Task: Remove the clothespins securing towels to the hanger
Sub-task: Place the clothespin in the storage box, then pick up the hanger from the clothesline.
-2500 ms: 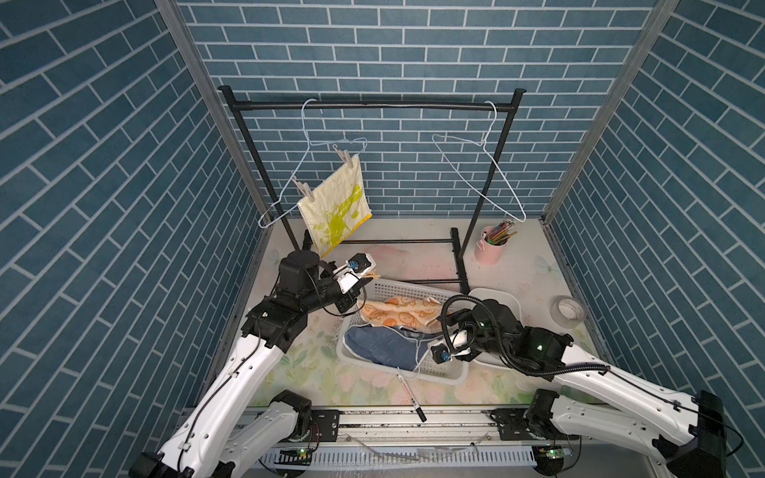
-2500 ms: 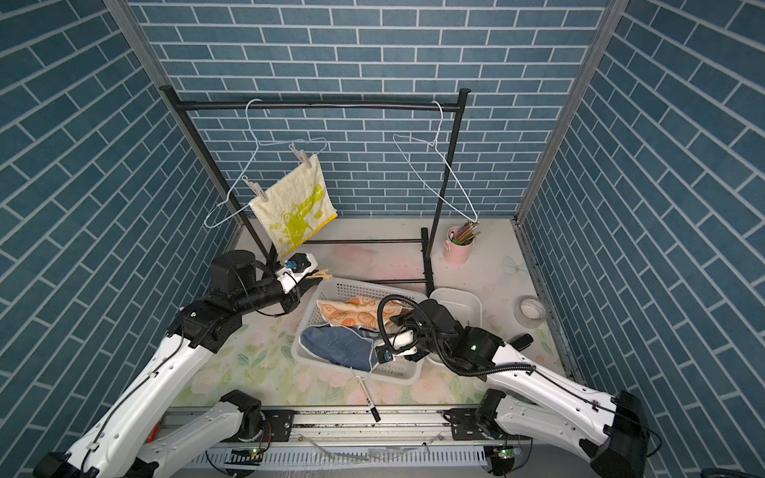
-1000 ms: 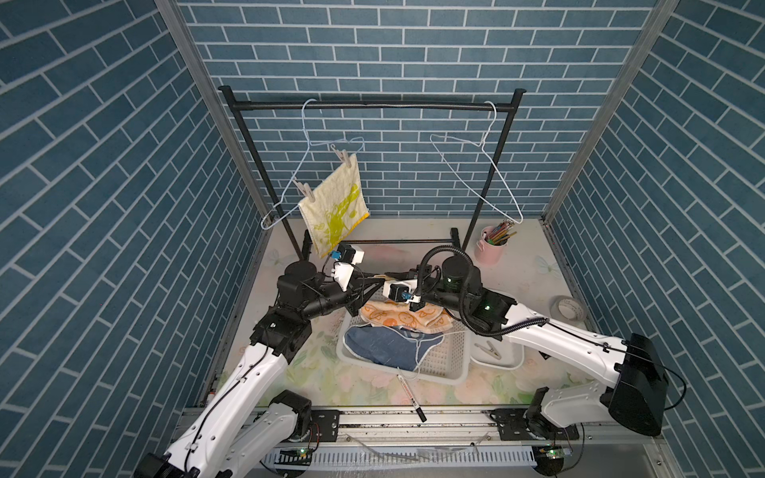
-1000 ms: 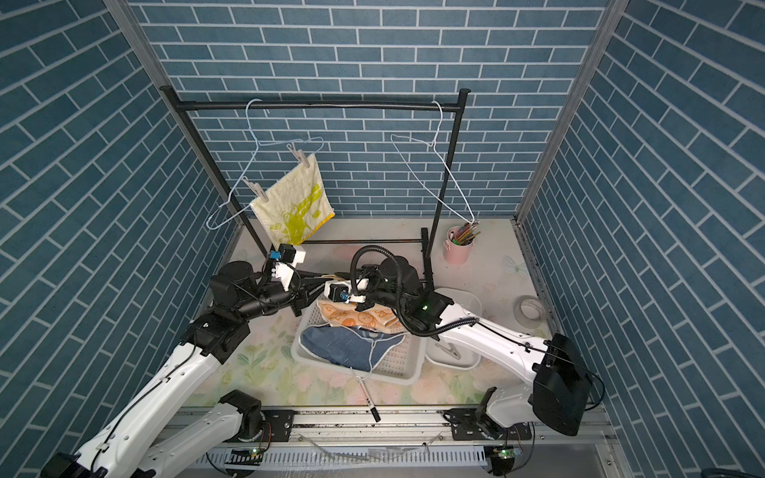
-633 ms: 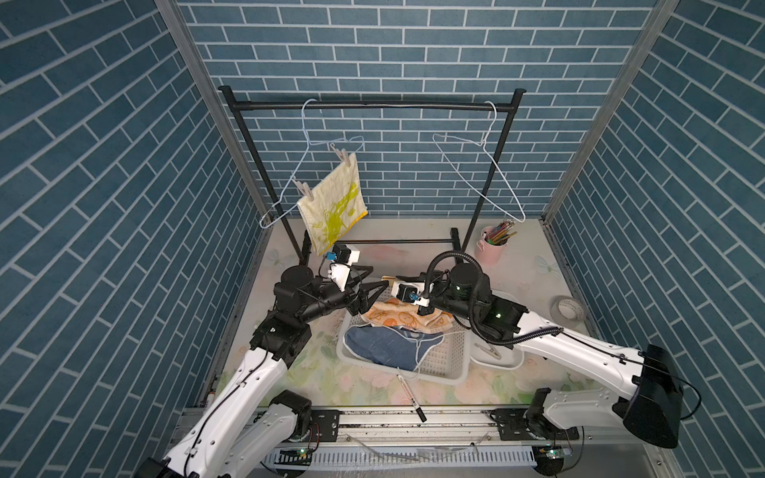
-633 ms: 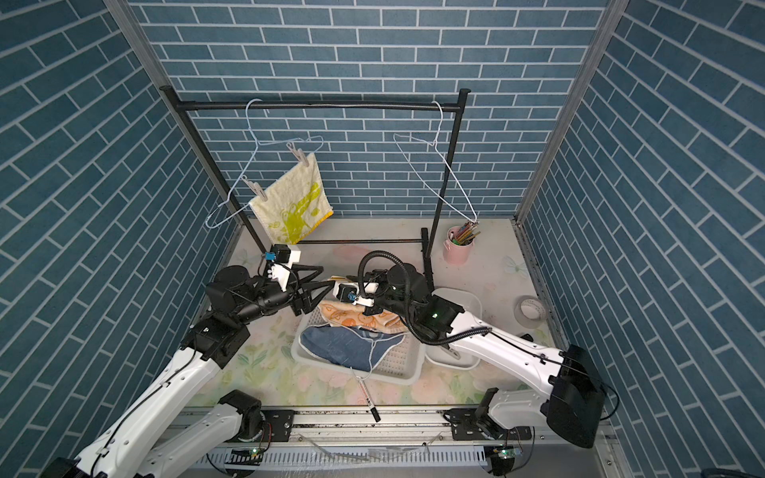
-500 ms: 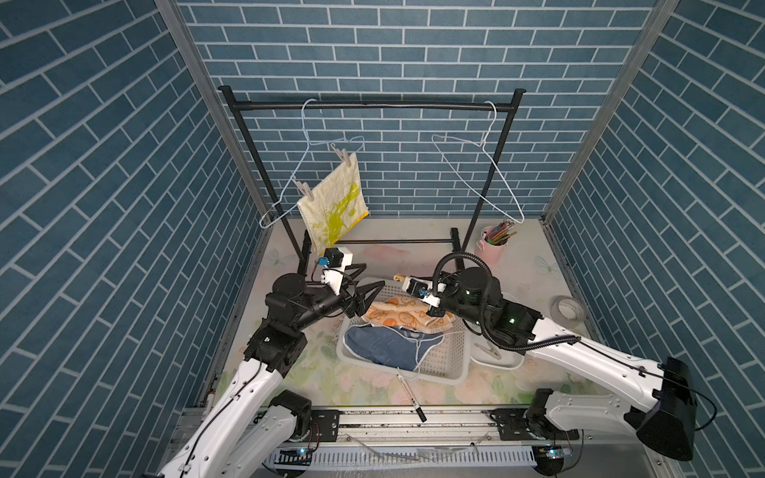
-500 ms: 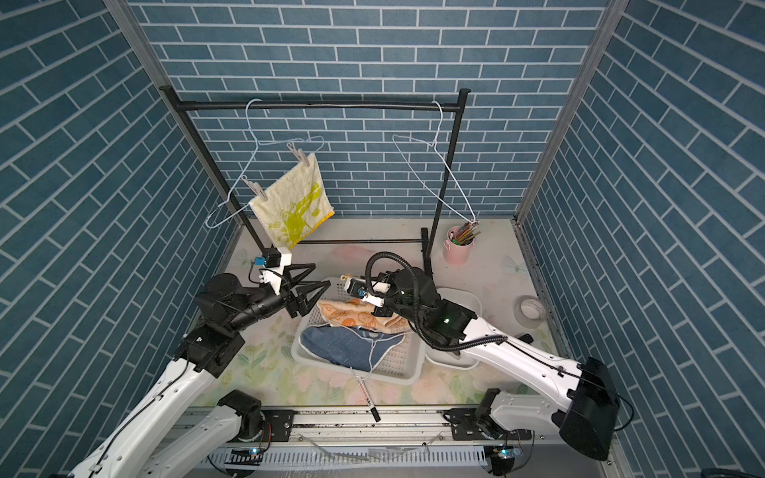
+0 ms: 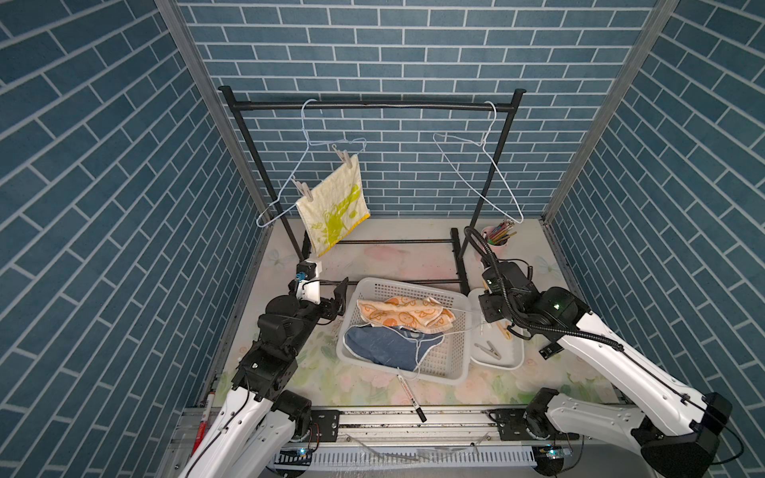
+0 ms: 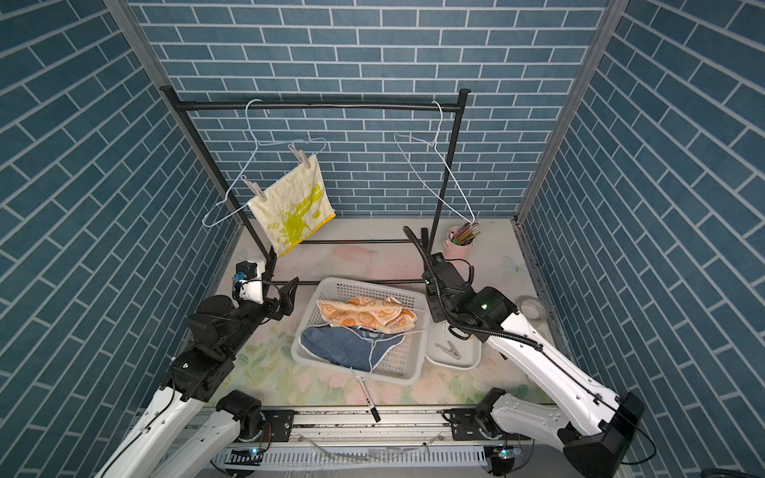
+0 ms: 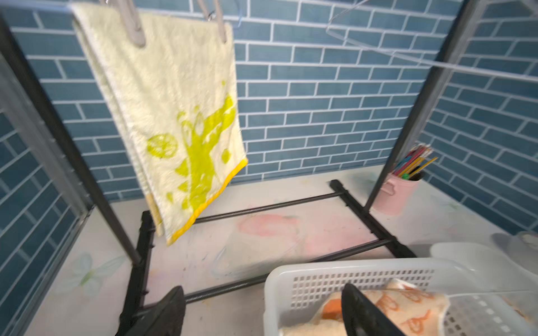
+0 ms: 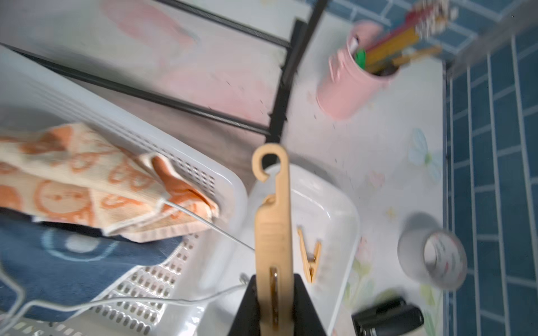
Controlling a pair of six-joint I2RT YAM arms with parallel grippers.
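Observation:
A pale yellow towel (image 9: pixel 335 211) (image 11: pixel 180 116) hangs from the left wire hanger (image 9: pixel 308 140), held by two clothespins (image 9: pixel 345 159) (image 9: pixel 301 188). My left gripper (image 9: pixel 337 296) (image 11: pixel 265 314) stands open and empty, raised beside the basket's left rim. My right gripper (image 12: pixel 275 308) is shut on a tan clothespin (image 12: pixel 273 227) over the white tray (image 9: pixel 515 360), which holds another clothespin (image 9: pixel 488 349) (image 12: pixel 310 259). An orange-cream towel (image 9: pixel 403 314) and a blue towel (image 9: pixel 385 345) lie in the basket.
The white mesh basket (image 9: pixel 451 372) also holds a loose wire hanger. An empty hanger (image 9: pixel 484 174) hangs at the rail's right end. A pink cup of pencils (image 9: pixel 499 240), a tape roll (image 10: pixel 530 308) and a marker pen (image 9: pixel 410 397) stand around; the rack's black base bars cross behind the basket.
The two grippers met above the basket; my left gripper opened and drew back to the left. My right arm swung right with the tan clothespin to above the tray.

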